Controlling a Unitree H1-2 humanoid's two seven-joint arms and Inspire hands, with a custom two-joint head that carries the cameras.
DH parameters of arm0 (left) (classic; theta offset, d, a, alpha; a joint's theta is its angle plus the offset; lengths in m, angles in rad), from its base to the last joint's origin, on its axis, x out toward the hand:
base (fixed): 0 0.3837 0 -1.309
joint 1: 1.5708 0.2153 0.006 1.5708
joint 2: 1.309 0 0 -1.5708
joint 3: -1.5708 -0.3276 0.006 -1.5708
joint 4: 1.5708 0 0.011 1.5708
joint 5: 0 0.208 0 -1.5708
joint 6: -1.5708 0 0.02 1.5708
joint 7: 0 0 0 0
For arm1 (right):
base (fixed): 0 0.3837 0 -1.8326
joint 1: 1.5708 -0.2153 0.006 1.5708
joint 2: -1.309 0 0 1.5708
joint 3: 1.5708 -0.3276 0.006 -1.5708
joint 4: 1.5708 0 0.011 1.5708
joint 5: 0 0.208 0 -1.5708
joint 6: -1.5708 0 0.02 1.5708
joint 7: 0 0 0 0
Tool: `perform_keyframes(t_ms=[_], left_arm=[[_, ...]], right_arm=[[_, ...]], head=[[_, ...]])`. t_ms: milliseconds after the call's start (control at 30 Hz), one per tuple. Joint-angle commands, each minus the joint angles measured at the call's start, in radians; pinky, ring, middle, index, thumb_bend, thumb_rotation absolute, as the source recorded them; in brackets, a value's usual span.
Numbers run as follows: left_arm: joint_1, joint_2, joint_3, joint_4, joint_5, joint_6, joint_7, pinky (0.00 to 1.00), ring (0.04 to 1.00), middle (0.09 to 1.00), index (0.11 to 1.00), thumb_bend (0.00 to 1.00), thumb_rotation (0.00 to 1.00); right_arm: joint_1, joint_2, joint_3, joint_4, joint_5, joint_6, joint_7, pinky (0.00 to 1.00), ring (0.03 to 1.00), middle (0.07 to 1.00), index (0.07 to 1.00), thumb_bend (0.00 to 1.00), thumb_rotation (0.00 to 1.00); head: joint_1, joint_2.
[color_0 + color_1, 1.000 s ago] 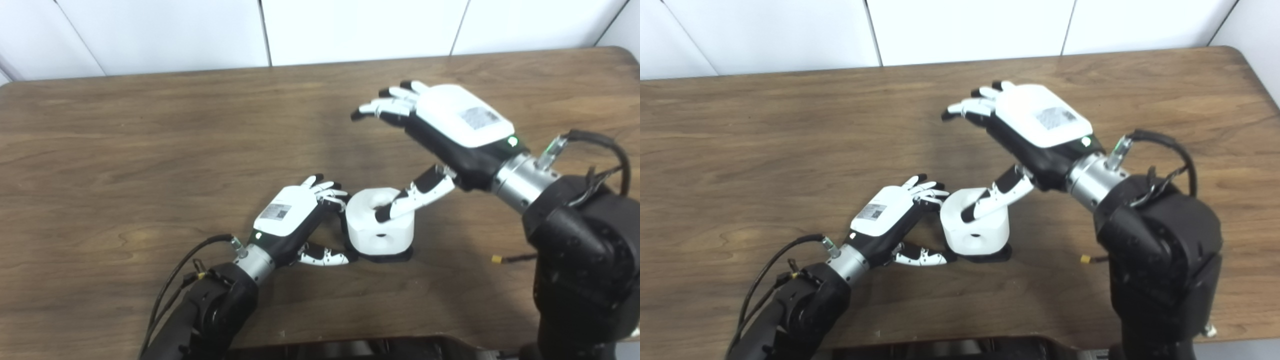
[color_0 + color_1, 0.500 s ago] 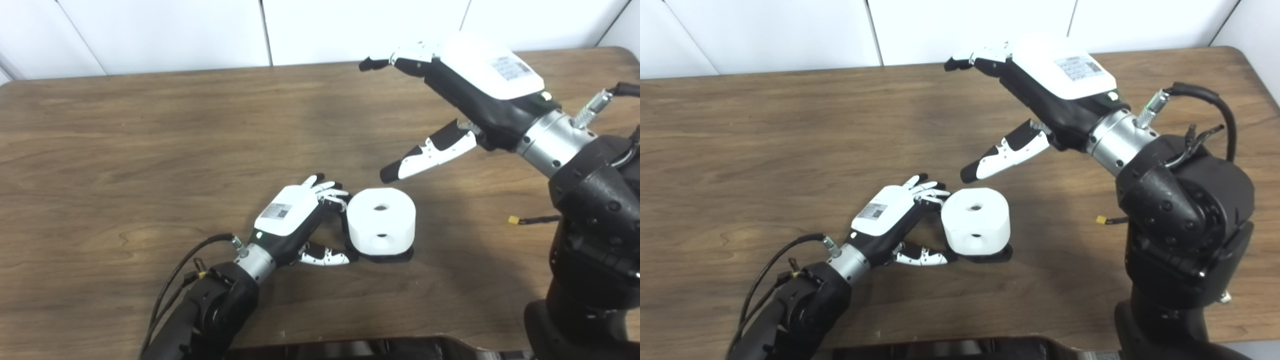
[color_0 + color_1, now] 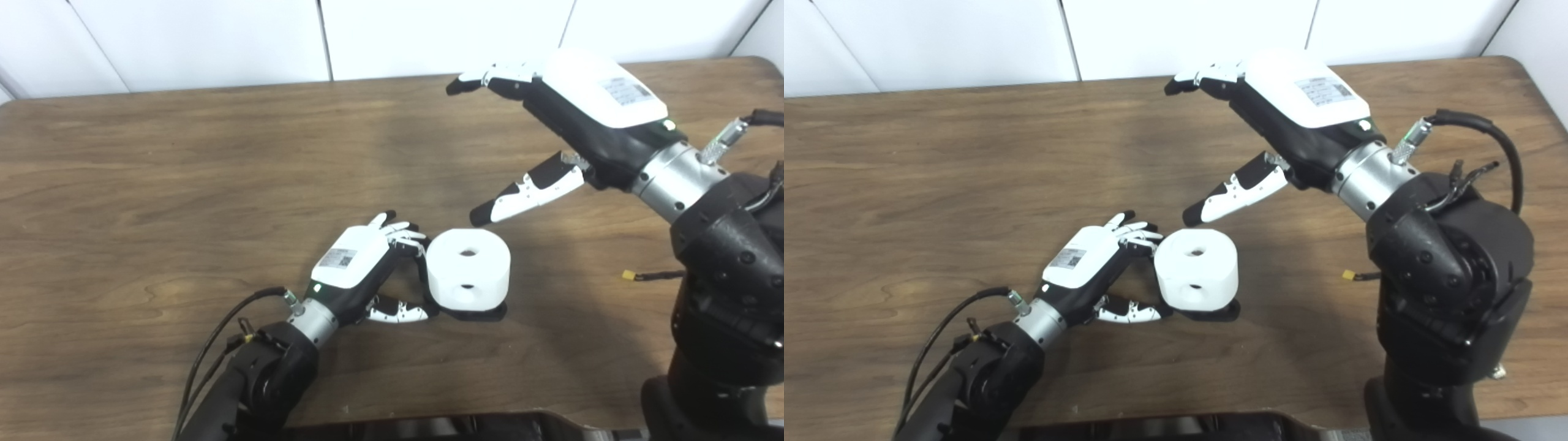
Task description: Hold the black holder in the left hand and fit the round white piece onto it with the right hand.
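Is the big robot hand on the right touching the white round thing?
No, the right robot hand is open and lifted above the round white piece, with bare table showing between its thumb tip and the piece.

A wooden table (image 3: pixel 153 171) bears the black holder (image 3: pixel 484 315).

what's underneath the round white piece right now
The round white piece sits on the black holder, whose dark edge shows along its lower right rim, resting on the table. The rest of the holder is covered by the piece.
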Motion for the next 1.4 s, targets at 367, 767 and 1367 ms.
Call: perform_keyframes(t_ms=[367,767,1367], left_arm=[[0.034,0.036,0.023,0.014,0.000,0.073,-0.109,1.00,0.884,0.830,0.828,0.98,0.47],[-0.002,0.102,0.112,-0.122,-0.039,0.195,-0.335,1.00,0.949,0.915,0.960,1.00,0.46],[0.135,-0.019,0.451,-0.258,-0.367,0.174,-0.077,0.81,0.878,0.866,0.913,0.95,0.68]], right_arm=[[-0.015,0.008,0.007,-0.023,-0.031,0.044,0.099,0.91,0.885,0.838,0.818,1.00,0.43],[-0.010,0.017,0.001,-0.023,-0.047,0.038,0.098,0.88,0.874,0.834,0.817,1.00,0.43],[0.158,0.063,0.005,0.008,-0.067,-0.003,-0.034,0.93,0.885,0.853,0.801,0.96,0.29]], head=[[0.002,-0.002],[0.006,-0.002],[0.008,-0.005]])
